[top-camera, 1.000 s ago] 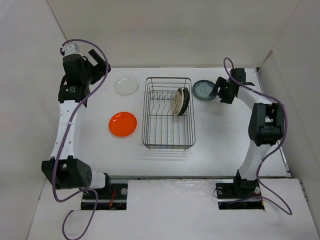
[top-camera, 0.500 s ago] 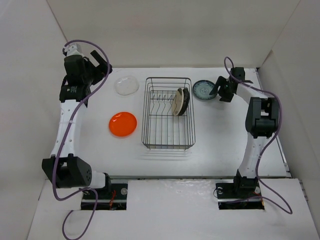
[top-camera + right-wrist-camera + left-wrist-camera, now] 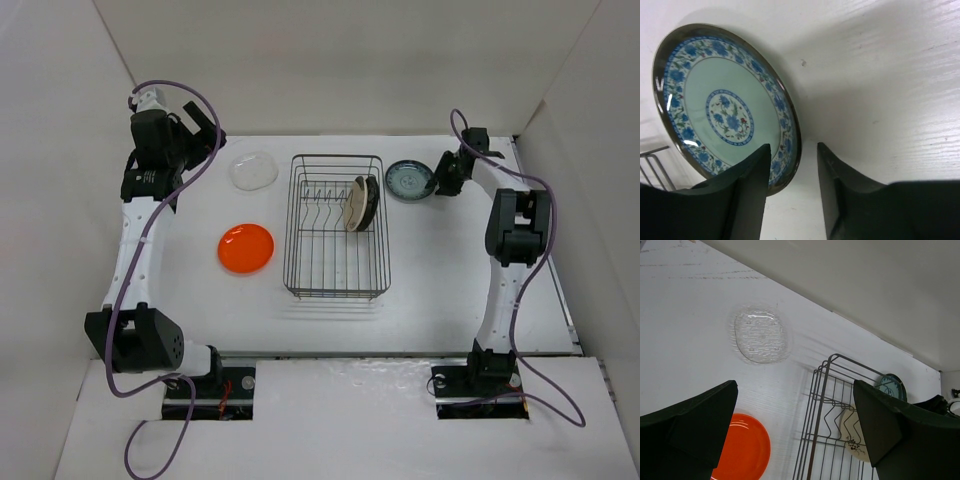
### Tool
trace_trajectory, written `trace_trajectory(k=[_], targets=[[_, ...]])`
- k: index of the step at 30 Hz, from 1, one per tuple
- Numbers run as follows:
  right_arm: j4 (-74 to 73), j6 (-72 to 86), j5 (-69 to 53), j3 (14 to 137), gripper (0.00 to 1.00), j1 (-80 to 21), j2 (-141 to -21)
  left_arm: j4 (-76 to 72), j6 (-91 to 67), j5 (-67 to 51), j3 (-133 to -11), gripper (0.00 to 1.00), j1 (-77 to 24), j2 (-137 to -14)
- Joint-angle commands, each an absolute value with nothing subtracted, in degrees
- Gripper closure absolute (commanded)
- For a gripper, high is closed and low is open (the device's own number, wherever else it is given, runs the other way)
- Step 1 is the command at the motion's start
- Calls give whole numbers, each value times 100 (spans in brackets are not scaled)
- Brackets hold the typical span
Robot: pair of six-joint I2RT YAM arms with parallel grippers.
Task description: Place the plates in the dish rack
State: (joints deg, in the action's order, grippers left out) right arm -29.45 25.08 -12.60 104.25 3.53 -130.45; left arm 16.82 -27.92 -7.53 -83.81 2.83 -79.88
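Only partly is the glossy black round plate (image 3: 372, 197) seen, a sliver just beside the cream round plate (image 3: 354, 205) in the dark wire dish rack (image 3: 290, 240), and the bright orange round plate (image 3: 745, 452) is cut off by the left wrist view's edge. The teal-blue patterned round plate (image 3: 725, 112) is seen on the white table (image 3: 440, 260) right of the rack, its rim framed by the parted jaws of the right gripper (image 3: 793, 147). The left gripper (image 3: 795, 390) is held spread wide, empty, near the clear transparent round plate (image 3: 761, 336).

Shows dark wire dish rack (image 3: 290, 232) mid-table, cream plate (image 3: 353, 207) and black plate (image 3: 371, 199) upright among its prongs, orange plate (image 3: 246, 249) and clear plate (image 3: 253, 171) flat at left, teal-blue patterned plate (image 3: 408, 180) flat at right.
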Motion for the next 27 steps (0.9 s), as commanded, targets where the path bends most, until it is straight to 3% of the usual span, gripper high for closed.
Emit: trace_trajectory(k=[1,5,7,9,10,15,21,27], targets=[[-3584,2408,-1091,10888,55,378,-13323,1424,-2716,-835,-8367,0,290,-7937],[-3779,2408,-1029,11030,63,378,-13464,1424,-2716,-835,-8367,0,290,-7937],[-3779,2408,-1028,11092,74,378,-13465,1424,-2716,-835,-8367,0,290,-7937],[-3849,2408,-1028,11153,77,378,-13517,1424,-2716,-835,-8367,0,290,-7937],[-3850,2408,-1028,11153,83,378,-13518,1424,-2716,-835,-8367,0,290,-7937],[-4148,2408,-976,11495,99,378,-13684,1424,-2716,-835,-8420,0,290,-7937],[-4087,2461,-817,11408,100,378,-13597,1424,-2716,-835,-8420,0,290,-7937],[-3613,2891,-178,10627,100,378,-12649,1424,-2716,-888,-8420,0,290,-7989]])
